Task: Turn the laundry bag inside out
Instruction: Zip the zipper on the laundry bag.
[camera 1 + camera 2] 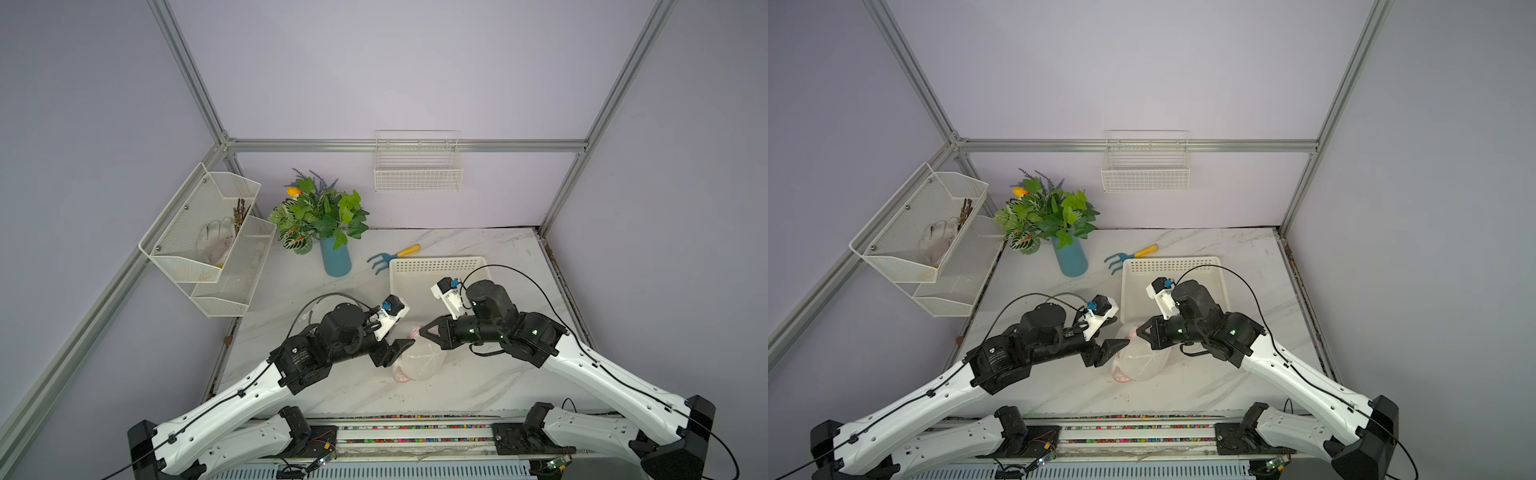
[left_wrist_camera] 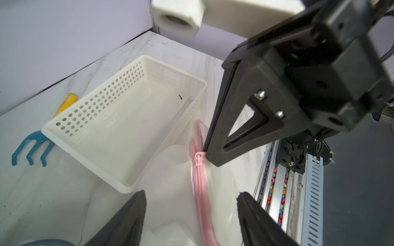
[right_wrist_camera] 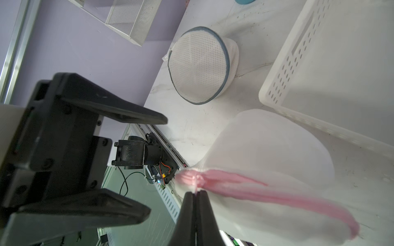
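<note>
Right end effector (image 3: pixel 195 192) pinches laundry bag (image 3: pixel 266 144) nr zip (image 3: pixel 234 185).

Left hand (image 3: pixel 157 167) spread, right hand (image 2: pixel 213 158) pinched.

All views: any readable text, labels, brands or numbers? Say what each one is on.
No text reads clearly in any view.
White print on the left arm joint: too small to read.
Faint mark on the yellow rake handle: too blurred to read.
</note>
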Robot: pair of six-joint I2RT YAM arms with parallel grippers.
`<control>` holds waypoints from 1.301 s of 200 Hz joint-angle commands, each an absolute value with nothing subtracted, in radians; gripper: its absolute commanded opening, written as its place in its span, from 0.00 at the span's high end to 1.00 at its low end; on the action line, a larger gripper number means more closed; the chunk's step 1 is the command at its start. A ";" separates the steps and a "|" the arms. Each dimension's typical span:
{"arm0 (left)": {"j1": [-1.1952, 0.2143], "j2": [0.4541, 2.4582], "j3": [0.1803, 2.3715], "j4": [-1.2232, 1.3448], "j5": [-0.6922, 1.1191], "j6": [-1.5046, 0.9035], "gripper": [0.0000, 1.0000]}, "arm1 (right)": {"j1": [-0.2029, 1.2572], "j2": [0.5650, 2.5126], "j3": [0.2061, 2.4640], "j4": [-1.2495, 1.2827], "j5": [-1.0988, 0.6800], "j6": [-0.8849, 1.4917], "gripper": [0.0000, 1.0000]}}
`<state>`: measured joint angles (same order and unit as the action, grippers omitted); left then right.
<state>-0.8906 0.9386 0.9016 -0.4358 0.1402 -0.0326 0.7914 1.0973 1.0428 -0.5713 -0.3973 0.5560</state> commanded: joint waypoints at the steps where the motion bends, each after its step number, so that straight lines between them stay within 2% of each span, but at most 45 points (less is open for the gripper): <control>1: -0.888 0.945 0.918 -0.390 0.194 -0.022 0.30 | 0.787 1.080 1.051 -0.532 -0.440 0.552 1.00; 78: -0.888 1.006 0.888 -0.354 0.230 -0.075 0.62 | 0.787 1.047 1.042 -0.511 -0.437 0.569 1.00; 121: -0.888 0.993 0.884 -0.354 0.227 -0.076 0.92 | 0.788 1.037 1.055 -0.523 -0.380 0.575 1.00; 137: -0.888 0.984 0.880 -0.354 0.228 -0.075 0.98 | 0.785 1.038 1.068 -0.540 -0.338 0.577 1.00; 191: -0.888 0.914 0.848 -0.331 0.230 -0.068 1.00 | 0.732 1.000 1.079 -0.631 -0.216 0.592 1.00; 260: -0.888 0.705 0.685 -0.149 0.189 -0.109 1.00 | 0.638 0.917 0.954 -0.683 -0.233 0.629 1.00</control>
<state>-0.8906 0.7700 0.7284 -0.2680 0.2047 -0.0719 0.6624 0.9314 1.0008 -0.6434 -0.2554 0.6056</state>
